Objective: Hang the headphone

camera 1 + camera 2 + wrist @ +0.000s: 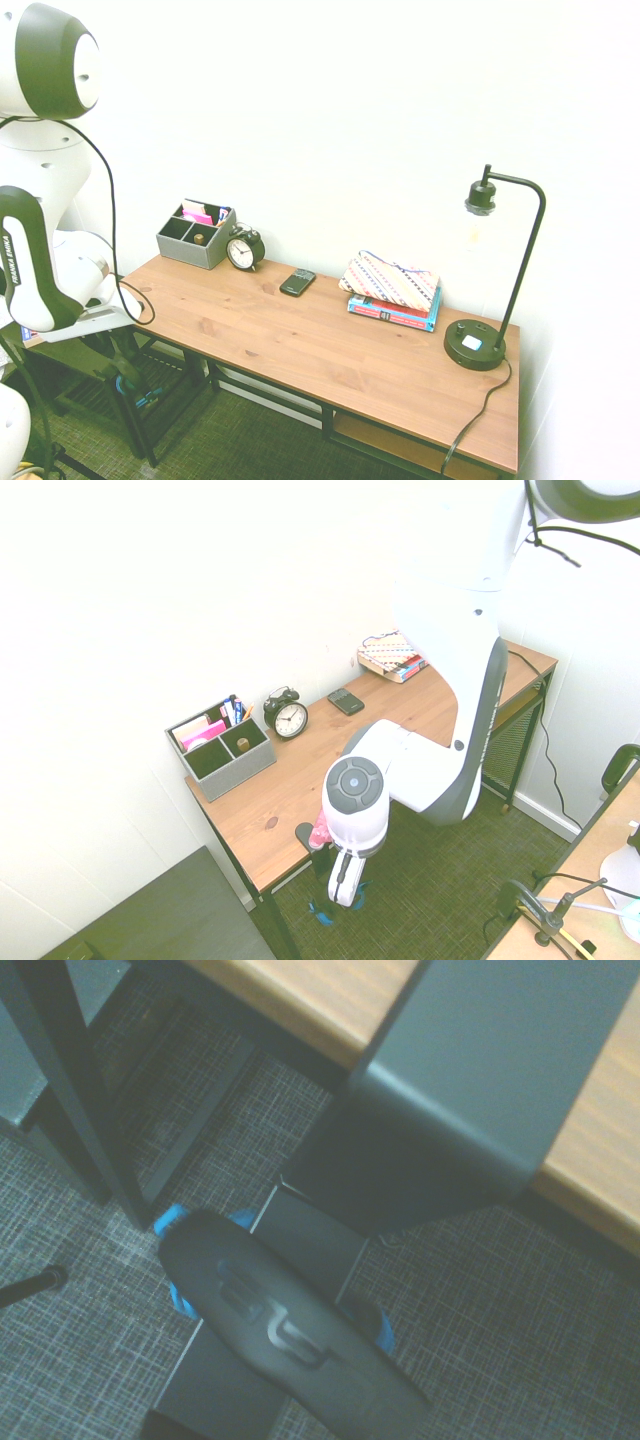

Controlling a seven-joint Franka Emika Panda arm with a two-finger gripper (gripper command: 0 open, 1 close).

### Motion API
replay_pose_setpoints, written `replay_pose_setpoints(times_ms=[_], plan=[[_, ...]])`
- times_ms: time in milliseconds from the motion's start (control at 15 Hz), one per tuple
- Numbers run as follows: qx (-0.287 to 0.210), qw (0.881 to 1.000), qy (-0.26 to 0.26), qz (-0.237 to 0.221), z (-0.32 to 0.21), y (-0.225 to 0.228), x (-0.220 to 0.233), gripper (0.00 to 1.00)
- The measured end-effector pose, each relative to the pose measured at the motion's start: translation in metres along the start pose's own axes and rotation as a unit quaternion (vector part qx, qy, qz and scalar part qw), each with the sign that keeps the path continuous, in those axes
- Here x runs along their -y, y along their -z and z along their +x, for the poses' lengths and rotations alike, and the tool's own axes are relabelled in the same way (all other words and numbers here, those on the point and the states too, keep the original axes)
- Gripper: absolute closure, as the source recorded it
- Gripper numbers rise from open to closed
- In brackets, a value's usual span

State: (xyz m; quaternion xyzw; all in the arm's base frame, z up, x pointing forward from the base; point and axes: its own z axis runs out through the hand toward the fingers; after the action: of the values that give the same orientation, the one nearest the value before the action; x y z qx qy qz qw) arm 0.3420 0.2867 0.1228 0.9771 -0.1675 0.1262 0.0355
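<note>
headphone (280, 1325) is down off the long front edge of the desk (300, 770), below the top. In the wrist view its blue-edged black band lies across the bar under the dark clamp-on hanger (440, 1130), so I'd call it hung or very nearly. From the room cameras only blue bits show under the desk's front edge

gripper (343, 892) hangs pointing down right above it, beside the desk edge. Can't tell from any view whether it's clenched on the band or let go, since the arm blocks it

risks from here, as I judge them:
- if it's still holding the band, any lift drags the headphone back off the bar
- can't see how far the band sits onto the bar; near the tip, a nudge on pull-out drops it on the carpet
- tight spot: hand is close to the desk edge, the hanger and the black desk leg (70, 1080), so a sideways exit could clip one and shake it loose
</note>
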Motion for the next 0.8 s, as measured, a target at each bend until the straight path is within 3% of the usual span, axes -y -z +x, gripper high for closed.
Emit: replay_pose_setpoints(times_ms=[400,800], plan=[[0.025,0.997,-0.069,-0.006,0.05,0.091,-0.021,0.0],[0.066,0.981,-0.182,0.019,0.208,0.159,-0.064,0.0]])
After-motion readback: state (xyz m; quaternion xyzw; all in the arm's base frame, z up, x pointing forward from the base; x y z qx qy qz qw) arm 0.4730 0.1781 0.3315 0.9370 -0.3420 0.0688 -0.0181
